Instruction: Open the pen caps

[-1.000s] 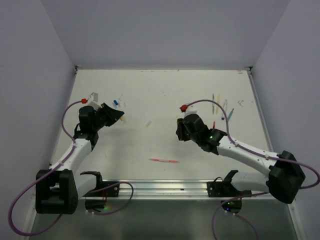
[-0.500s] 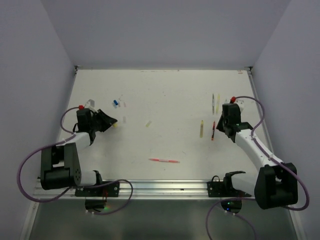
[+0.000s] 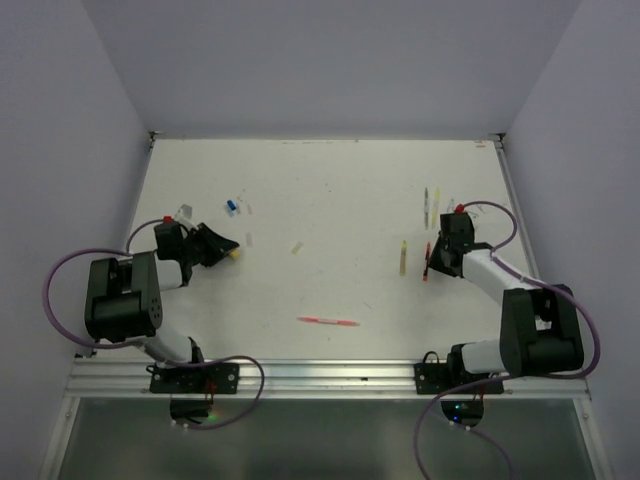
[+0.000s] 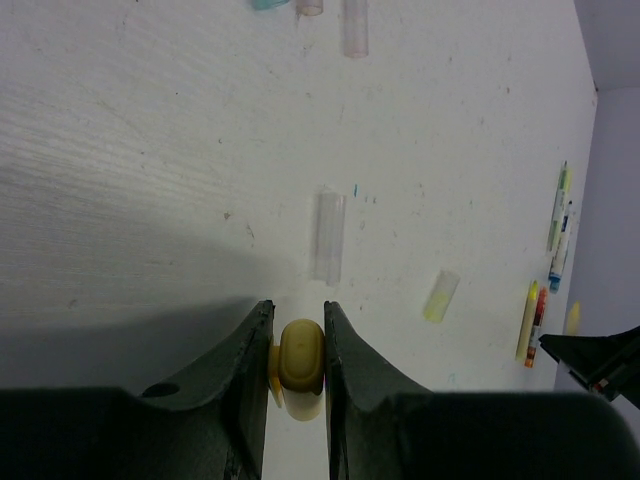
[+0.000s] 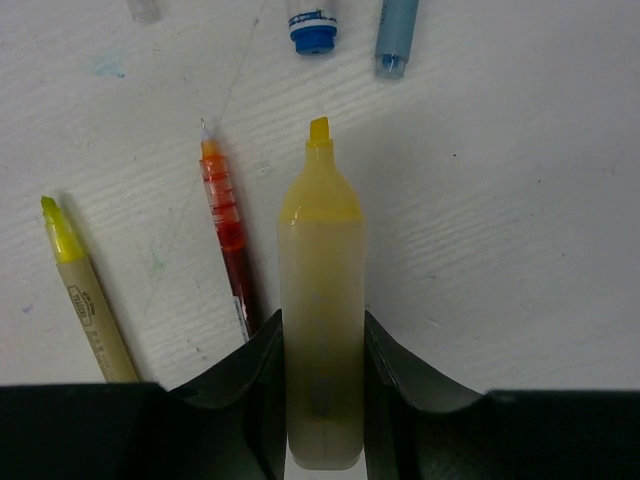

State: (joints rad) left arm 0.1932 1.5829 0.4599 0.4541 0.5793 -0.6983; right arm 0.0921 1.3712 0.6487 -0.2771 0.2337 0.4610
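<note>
My left gripper (image 3: 228, 247) (image 4: 297, 312) is shut on a small yellow pen cap (image 4: 300, 362) just above the table at the left. My right gripper (image 3: 433, 266) (image 5: 320, 325) is shut on an uncapped yellow highlighter pen (image 5: 320, 290), tip pointing away, low over the table at the right. A red pen (image 5: 226, 240) (image 3: 426, 262) and a yellow-green highlighter (image 5: 78, 275) (image 3: 403, 257) lie uncapped just left of it. A clear cap (image 4: 329, 237) and a pale yellow cap (image 4: 441, 296) (image 3: 297, 247) lie ahead of the left gripper.
A pink pen (image 3: 328, 321) lies at front centre. A blue cap (image 3: 231, 206) sits at the back left. More thin pens (image 3: 430, 205) lie behind the right gripper; a blue-and-white tip (image 5: 313, 28) and a blue tip (image 5: 395, 45) show there. Walls close both sides.
Both arms have come down lower. The right gripper has moved right to the row of pens with the highlighter. The left gripper has stayed at the left with the cap.
</note>
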